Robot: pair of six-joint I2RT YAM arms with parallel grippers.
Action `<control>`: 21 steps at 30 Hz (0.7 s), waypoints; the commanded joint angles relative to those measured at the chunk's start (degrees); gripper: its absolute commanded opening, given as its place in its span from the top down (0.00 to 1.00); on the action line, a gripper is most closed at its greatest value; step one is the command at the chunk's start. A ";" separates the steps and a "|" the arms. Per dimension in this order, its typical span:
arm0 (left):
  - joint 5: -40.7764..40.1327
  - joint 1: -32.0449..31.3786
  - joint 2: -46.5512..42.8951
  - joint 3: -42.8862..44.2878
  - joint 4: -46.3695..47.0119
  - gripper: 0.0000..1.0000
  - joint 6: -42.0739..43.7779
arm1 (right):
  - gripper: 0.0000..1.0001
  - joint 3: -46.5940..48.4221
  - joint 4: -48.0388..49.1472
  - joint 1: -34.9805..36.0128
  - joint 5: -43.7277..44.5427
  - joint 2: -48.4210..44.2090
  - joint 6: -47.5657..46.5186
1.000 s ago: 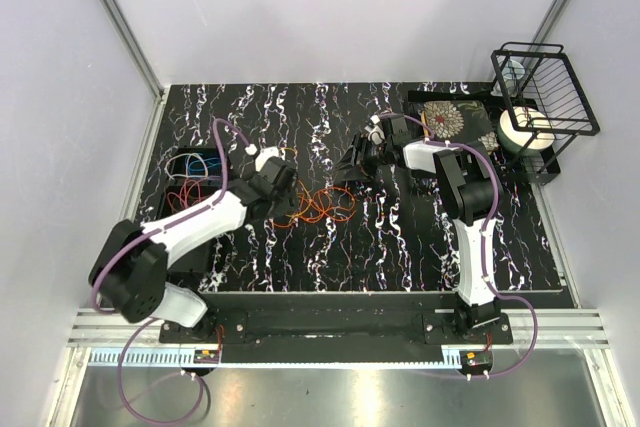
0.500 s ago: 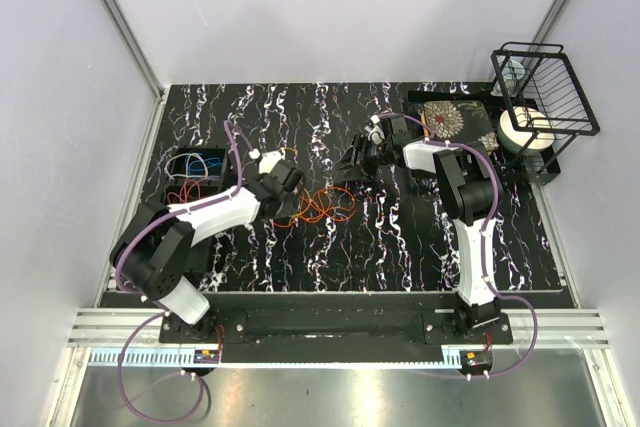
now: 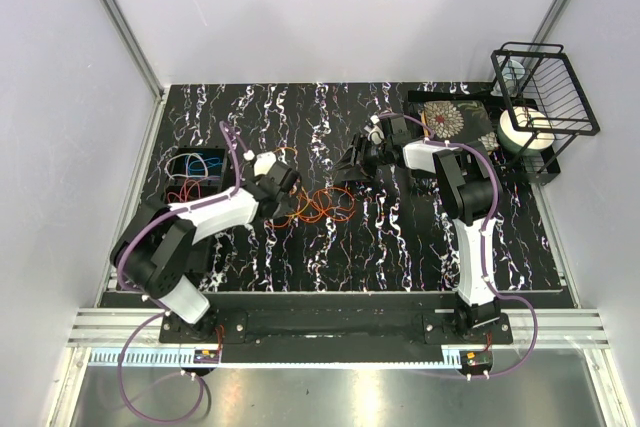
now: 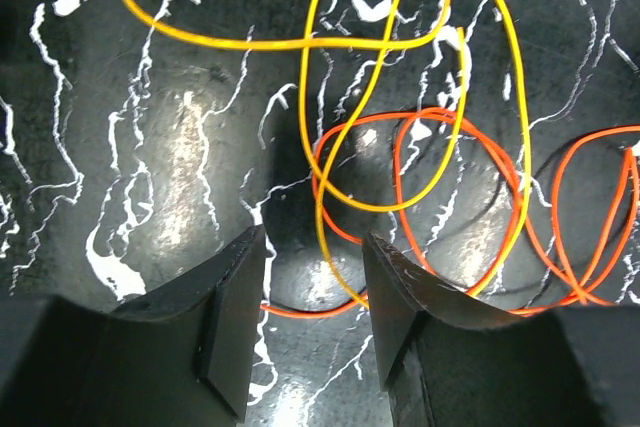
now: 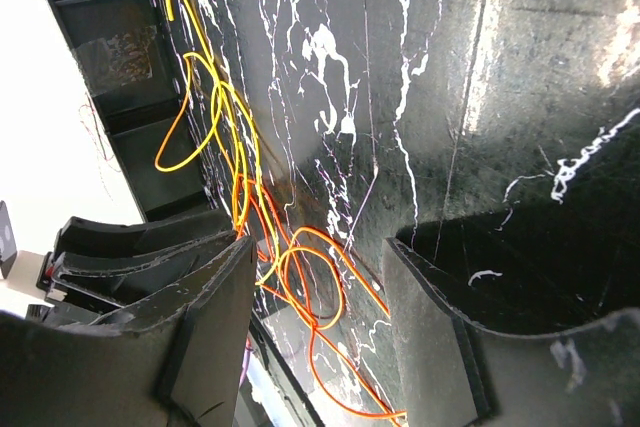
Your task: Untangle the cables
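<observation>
- The cables (image 3: 318, 205) are seen as an orange and yellow knot of loose loops near the middle of the table (image 3: 400, 247), between the two grippers.
- In the left wrist view the yellow cable (image 4: 280, 45) is crossed over the orange cable (image 4: 430, 113) at several places, so no separation is judged done here.
- Blue and red wires (image 3: 190, 172) are found in the box (image 3: 195, 152) at the left. Whether they are sorted or waiting cannot be told.
- The left gripper (image 4: 315, 247) is held low at the knot, fingers part-way apart. An orange strand is seen across the gap, but nothing is pinched.
- The right gripper (image 5: 320, 247) is held wide and empty, near the knot.
- Most of the task is judged left.
</observation>
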 commanded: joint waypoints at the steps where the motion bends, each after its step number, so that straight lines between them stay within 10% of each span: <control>1: -3.12 0.11 -4.82 -1.83 2.39 0.52 -0.34 | 0.39 -0.11 -3.95 1.16 4.10 3.39 -2.56; 21: -2.42 0.20 -2.45 -3.24 4.41 0.53 -0.51 | 0.39 0.24 -4.13 1.25 4.10 3.83 -2.57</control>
